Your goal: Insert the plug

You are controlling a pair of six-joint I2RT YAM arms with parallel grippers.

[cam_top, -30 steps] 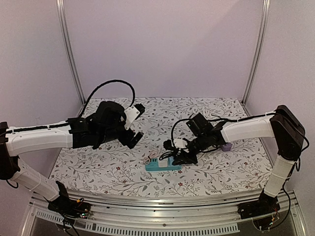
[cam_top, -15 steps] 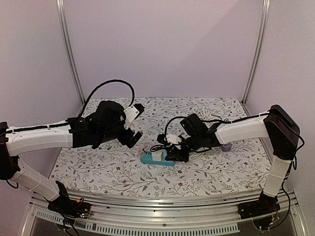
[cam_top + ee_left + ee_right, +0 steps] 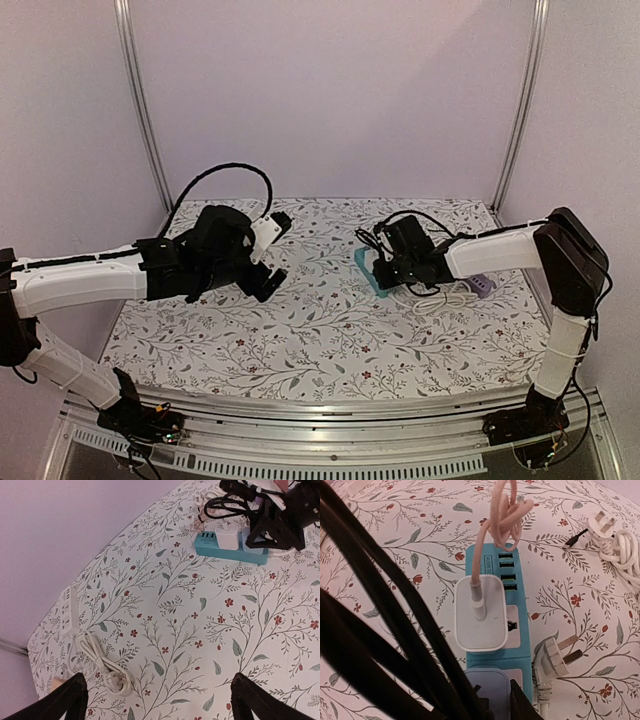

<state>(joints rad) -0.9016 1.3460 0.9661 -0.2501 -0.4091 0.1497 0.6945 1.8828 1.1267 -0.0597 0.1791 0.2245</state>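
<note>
1. Your left hand (image 3: 277, 252) hangs above the left half of the table (image 3: 330, 340). Its fingers (image 3: 67, 700) are spread wide and hold nothing.
2. Your right hand (image 3: 383, 272) is down in the far half of the table, right of the middle, over one end of the teal strip (image 3: 479, 567).
3. In the right wrist view a lavender plug (image 3: 487, 687) sits on that end of the strip, with dark fingers (image 3: 520, 705) tight against it. The hand looks closed on the plug. The left side of the grip is hidden behind black cables (image 3: 370, 630), so you cannot check how deep the plug sits.
4. A white charger (image 3: 480, 615) is seated in the socket next to the plug. Its pink cable (image 3: 505, 515) runs up into a knot over the strip's USB ports.
5. A loose white plug (image 3: 554, 660) lies flat on the table just beside the strip, prongs pointing away from it.
6. A coiled white cable (image 3: 625, 550) lies well apart from the strip, towards the right edge.
7. A white strip (image 3: 70, 607) lies along the table edge by the wall, with its cord (image 3: 102, 665) bundled beside it, well away from both hands.
</note>
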